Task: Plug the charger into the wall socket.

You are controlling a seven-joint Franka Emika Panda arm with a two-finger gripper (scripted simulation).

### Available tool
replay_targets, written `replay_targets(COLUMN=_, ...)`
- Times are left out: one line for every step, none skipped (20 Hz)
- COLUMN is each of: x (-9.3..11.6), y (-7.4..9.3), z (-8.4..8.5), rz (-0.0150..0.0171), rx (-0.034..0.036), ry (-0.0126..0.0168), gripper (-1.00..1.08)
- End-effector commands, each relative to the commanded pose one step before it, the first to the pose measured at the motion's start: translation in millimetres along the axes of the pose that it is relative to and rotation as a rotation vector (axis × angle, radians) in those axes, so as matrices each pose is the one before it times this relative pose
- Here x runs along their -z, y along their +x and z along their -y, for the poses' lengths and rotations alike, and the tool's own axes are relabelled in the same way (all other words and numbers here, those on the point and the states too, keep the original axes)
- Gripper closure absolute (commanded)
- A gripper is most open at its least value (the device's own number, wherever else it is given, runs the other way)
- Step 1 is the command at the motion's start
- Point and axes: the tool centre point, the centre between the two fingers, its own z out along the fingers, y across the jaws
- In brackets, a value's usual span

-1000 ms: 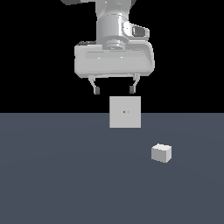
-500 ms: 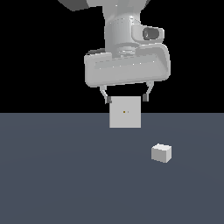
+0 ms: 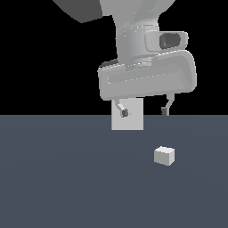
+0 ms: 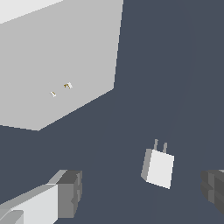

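Observation:
The charger (image 3: 164, 156) is a small near-white block lying on the dark floor toward the exterior view's right. In the wrist view the charger (image 4: 158, 168) shows two short prongs on one end. The wall socket (image 3: 132, 120) is a flat upright light-grey square panel, partly covered by the hand. The wall socket (image 4: 61, 61) shows two small slots in the wrist view. My gripper (image 3: 144, 111) hangs open above the floor, in front of the socket and above the charger. Nothing is between its fingers (image 4: 65, 194).
A dark grey floor (image 3: 58, 178) spreads under everything, with black background above it. The arm's wide grey hand (image 3: 147, 78) fills the upper middle of the exterior view.
The hand has come lower and shifted toward the exterior view's right, now overlapping the socket panel. The charger and the socket have stayed where they were.

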Motion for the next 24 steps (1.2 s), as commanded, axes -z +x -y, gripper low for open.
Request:
replay_targets(x=-6.69, y=-2.54, z=-8.03, rz=-0.02819, rx=-0.05105, ry=-0.00871, gripper=-0.92)
replay_targets(x=-2.69, y=-0.91, z=-3.22, rz=-0.01073, rx=-0.01981, ry=-0.00387, gripper=-0.92)
replay_targets(x=-2.6, y=-0.86, z=-3.1, rz=-0.01036, rx=-0.01908, ry=-0.00379, gripper=-0.92)
replay_targets(x=-2.48, y=-0.81, z=-2.96, rz=-0.0099, rx=-0.01819, ry=-0.00368, gripper=-0.92)
replay_targets(x=-2.38, y=-0.77, z=-2.83, rz=-0.00946, rx=-0.01737, ry=-0.00357, gripper=-0.92)
replay_targets(x=-2.28, y=-0.72, z=-2.7, rz=-0.00904, rx=-0.01657, ry=-0.00346, gripper=-0.92)
replay_targets(x=-2.17, y=-0.68, z=-2.58, rz=-0.00864, rx=-0.01578, ry=-0.00335, gripper=-0.92)
replay_targets(x=-2.06, y=-0.63, z=-2.45, rz=-0.00823, rx=-0.01497, ry=-0.00322, gripper=-0.92)
replay_targets(x=-1.98, y=-0.6, z=-2.33, rz=-0.00781, rx=-0.01423, ry=-0.0031, gripper=-0.92)
replay_targets(x=-1.91, y=-0.59, z=-2.2, rz=-0.00734, rx=-0.01351, ry=-0.00298, gripper=-0.92)
replay_targets(x=-1.83, y=-0.58, z=-2.06, rz=-0.00683, rx=-0.01272, ry=-0.00284, gripper=-0.92)
replay_targets(x=-1.72, y=-0.55, z=-1.92, rz=-0.00633, rx=-0.01187, ry=-0.00268, gripper=-0.92)
replay_targets(x=-1.59, y=-0.51, z=-1.77, rz=-0.00581, rx=-0.01091, ry=-0.00248, gripper=-0.92)
replay_targets(x=-1.45, y=-0.47, z=-1.59, rz=-0.00524, rx=-0.00987, ry=-0.00226, gripper=-0.92)
replay_targets(x=-1.31, y=-0.43, z=-1.41, rz=-0.00464, rx=-0.0088, ry=-0.00203, gripper=-0.92)
replay_targets(x=-1.17, y=-0.39, z=-1.24, rz=-0.004, rx=-0.00773, ry=-0.0018, gripper=-0.92)
replay_targets(x=-1.03, y=-0.37, z=-1.06, rz=-0.00332, rx=-0.00665, ry=-0.00156, gripper=-0.92)
replay_targets(x=-0.91, y=-0.36, z=-0.85, rz=-0.00259, rx=-0.00554, ry=-0.00132, gripper=-0.92)
replay_targets(x=-0.78, y=-0.35, z=-0.65, rz=-0.00184, rx=-0.00442, ry=-0.00107, gripper=-0.92)
replay_targets(x=-0.64, y=-0.34, z=-0.45, rz=-0.00108, rx=-0.00325, ry=-0.00081, gripper=-0.92)
replay_targets(x=-0.46, y=-0.28, z=-0.25, rz=-0.00041, rx=-0.00202, ry=-0.00052, gripper=-0.92)
replay_targets(x=-0.17, y=-0.11, z=-0.07, rz=-0.00004, rx=-0.00067, ry=-0.00018, gripper=-0.92)
replay_targets(x=0.57, y=0.03, z=0.54, rz=0.00196, rx=0.00443, ry=0.0006, gripper=-0.92)
replay_targets(x=-0.24, y=-0.13, z=0.01, rz=0.0, rx=0.0, ry=0.0, gripper=-0.92)
